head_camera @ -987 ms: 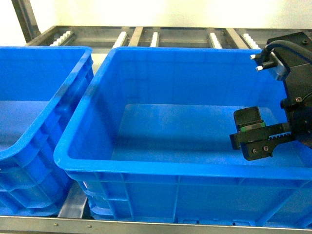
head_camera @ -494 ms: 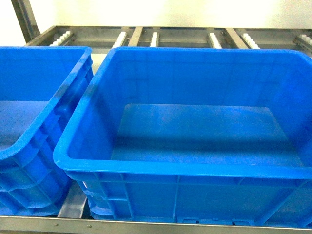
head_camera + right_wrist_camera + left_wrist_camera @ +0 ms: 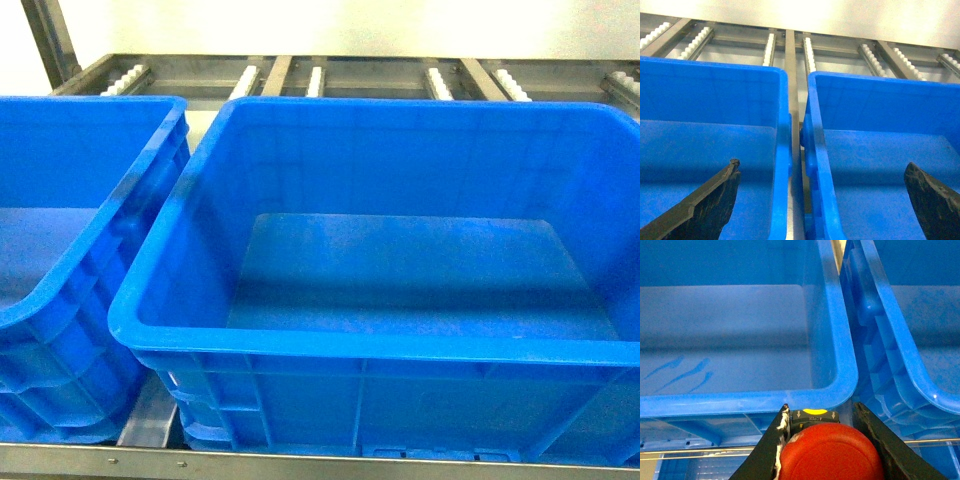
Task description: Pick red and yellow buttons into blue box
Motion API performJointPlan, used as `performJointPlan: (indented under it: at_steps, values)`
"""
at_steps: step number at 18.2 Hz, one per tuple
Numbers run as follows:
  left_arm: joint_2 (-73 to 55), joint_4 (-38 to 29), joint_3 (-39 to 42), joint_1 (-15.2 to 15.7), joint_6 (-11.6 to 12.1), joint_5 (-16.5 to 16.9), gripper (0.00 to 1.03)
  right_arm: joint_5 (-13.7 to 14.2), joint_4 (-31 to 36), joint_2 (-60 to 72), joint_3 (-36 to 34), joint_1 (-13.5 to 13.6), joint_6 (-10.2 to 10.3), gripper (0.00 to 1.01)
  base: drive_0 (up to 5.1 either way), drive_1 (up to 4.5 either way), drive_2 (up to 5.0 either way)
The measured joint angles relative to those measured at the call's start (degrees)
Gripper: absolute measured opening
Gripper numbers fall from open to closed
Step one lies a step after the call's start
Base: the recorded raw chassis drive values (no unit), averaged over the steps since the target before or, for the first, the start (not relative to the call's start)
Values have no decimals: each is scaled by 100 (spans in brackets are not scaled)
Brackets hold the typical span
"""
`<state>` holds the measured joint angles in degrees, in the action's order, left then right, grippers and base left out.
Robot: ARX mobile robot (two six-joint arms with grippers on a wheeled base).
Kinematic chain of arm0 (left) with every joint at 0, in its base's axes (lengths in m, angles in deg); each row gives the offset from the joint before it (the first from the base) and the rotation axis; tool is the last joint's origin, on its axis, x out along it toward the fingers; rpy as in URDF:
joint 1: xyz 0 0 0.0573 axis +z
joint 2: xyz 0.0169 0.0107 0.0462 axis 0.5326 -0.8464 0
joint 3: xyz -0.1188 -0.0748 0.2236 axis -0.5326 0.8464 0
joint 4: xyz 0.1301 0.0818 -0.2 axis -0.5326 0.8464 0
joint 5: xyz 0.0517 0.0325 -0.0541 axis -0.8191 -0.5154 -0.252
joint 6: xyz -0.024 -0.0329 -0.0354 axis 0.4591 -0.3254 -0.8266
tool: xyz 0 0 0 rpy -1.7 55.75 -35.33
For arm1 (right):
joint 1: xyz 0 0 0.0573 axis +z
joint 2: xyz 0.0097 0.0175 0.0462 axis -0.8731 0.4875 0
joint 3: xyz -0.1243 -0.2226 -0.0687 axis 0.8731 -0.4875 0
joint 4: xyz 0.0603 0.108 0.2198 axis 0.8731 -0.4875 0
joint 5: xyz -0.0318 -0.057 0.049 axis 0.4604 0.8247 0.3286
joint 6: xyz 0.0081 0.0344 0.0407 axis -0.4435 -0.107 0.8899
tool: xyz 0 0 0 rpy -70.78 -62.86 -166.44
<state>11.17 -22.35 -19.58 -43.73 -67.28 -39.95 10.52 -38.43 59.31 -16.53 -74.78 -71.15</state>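
The left gripper (image 3: 827, 445) pinches the red button (image 3: 830, 454) just short of the blue box (image 3: 300, 345) rim, ready to carry it over and drop it in, while the right gripper (image 3: 825, 200) hangs spread and empty above the two boxes.

All 3 views are brightly and evenly lit from above, and the pale wall (image 3: 330, 25) behind the rack is washed out almost to white in the head view and the right wrist view. Soft glare runs along the rolled rim of the blue box (image 3: 380, 350), while its near inner wall throws a dim shadow band across the floor, and faint scuff streaks show on the floor of the other blue box (image 3: 685, 372). In the left wrist view the red button (image 3: 832, 452) sits close to the lens but is still fairly sharp, as are the dark pincer fingers (image 3: 700, 205) at the bottom of the right wrist view.
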Motion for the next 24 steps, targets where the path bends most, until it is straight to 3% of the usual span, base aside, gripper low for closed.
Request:
performJointPlan:
  at_steps: [5,7,10,13,16,18,20,22,24]
  values:
    - [9,9,0,-2,0,-4,31,-20,-31,31,0,2,4,98,0,0,0]
    - [391,691,0,15,11,-87,31,-20,-31,31,0,2,4,98,0,0,0]
    - [1495,2280,-92,400,-153,553,31,-20,-31,28,0,2,4,98,0,0,0]
    - [1985,2896,-525,588,-232,872,31,-20,-31,28,0,2,7,98,0,0,0]
    - [1290,1851,-1086,531,-295,1064,31,-20,-31,28,0,2,7,98,0,0,0]
    - [326,811,-1193,479,-293,1281,31,-20,-28,28,0,2,7,98,0,0,0]
    - [-975,-293,-1475,236,-234,1399,31,-20,-28,28,0,2,7,98,0,0,0]
    - [-2277,-1215,-2009,-111,-15,1362,31,-20,-28,31,0,2,9,98,0,0,0]
    - [-3305,-1602,-2675,-407,190,1220,31,-20,-31,28,0,2,9,98,0,0,0]
